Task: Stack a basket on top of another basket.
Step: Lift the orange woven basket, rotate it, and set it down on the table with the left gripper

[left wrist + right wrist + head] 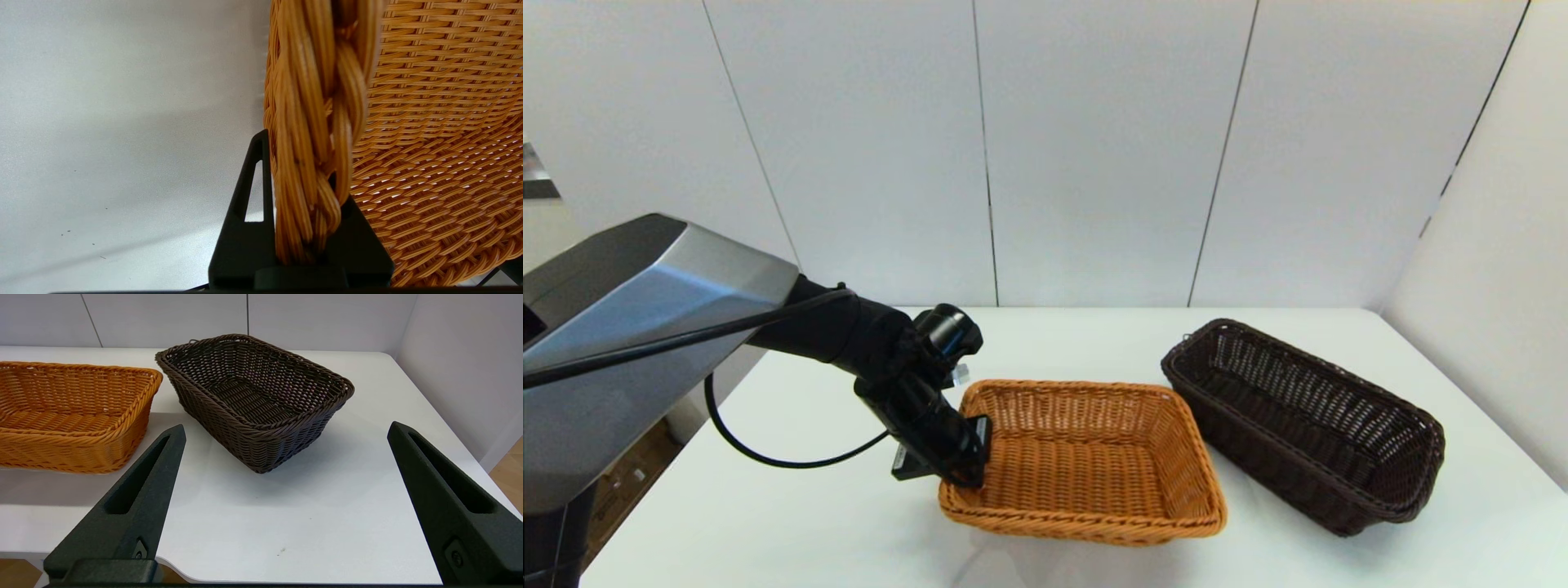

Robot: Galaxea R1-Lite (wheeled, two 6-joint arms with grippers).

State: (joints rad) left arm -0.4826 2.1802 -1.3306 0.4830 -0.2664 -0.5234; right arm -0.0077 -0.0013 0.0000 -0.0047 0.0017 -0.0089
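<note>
Nearest the robot, on its left side, the left gripper [964, 457] is clamped on the braided rim of the orange-tan basket [1086, 461] at that basket's left short end; in the left wrist view the rim [316, 163] is seen pinched between the two black fingers [249, 204], one outside the wall and one inside. Light shows through the weave of the floor, and in the right wrist view a shadow lies at the foot of the near wall, though whether the base is off the white table or not cannot be told. The right gripper [286, 506] is held back at the near table edge, fingers spread wide and empty, and is not seen in the head view. Farther off and to the robot's right, the dark brown basket [1307, 425] is set on the table, just beside the orange-tan one but apart from it, a strip of bare table being left between them. Its long axis is skewed, running from far-left to near-right, whereas the orange-tan basket is laid roughly square to the robot. The coming move is judged to turn on this — the held basket lies to the left of the dark one, so a carry to the right would be needed, with a turn to match the two long axes before any nesting. The dark basket is nearer the right arm, which faces it directly.
</note>
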